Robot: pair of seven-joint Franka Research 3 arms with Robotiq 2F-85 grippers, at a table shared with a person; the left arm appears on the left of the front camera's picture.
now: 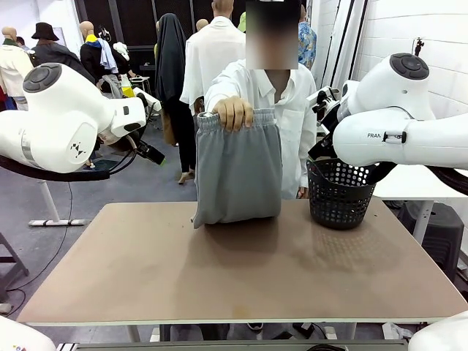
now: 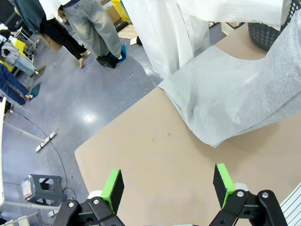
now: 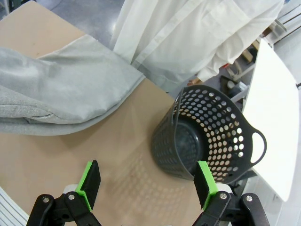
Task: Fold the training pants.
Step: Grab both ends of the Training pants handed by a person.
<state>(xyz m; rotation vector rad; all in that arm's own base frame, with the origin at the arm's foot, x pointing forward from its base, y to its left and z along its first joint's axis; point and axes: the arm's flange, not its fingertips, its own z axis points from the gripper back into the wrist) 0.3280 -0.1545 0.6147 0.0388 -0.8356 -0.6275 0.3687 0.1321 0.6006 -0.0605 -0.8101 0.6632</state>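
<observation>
Two claws. One training pants [image 1: 238, 172] ahead of left claw [image 2: 168, 178]. One black mesh basket [image 3: 207, 136] ahead of right claw [image 3: 146, 173]. One table [image 1: 219, 270].

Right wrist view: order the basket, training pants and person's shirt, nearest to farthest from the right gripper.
1. Basket, just ahead of the right gripper, picture right.
2. Training pants, picture left, held up above the table by the person.
3. Person's shirt, beyond the table's far edge.

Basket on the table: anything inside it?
Nothing seen inside the basket: the right wrist view shows its bare dark bottom. Its near wall covers part of the floor, so that part is unchecked.
</observation>
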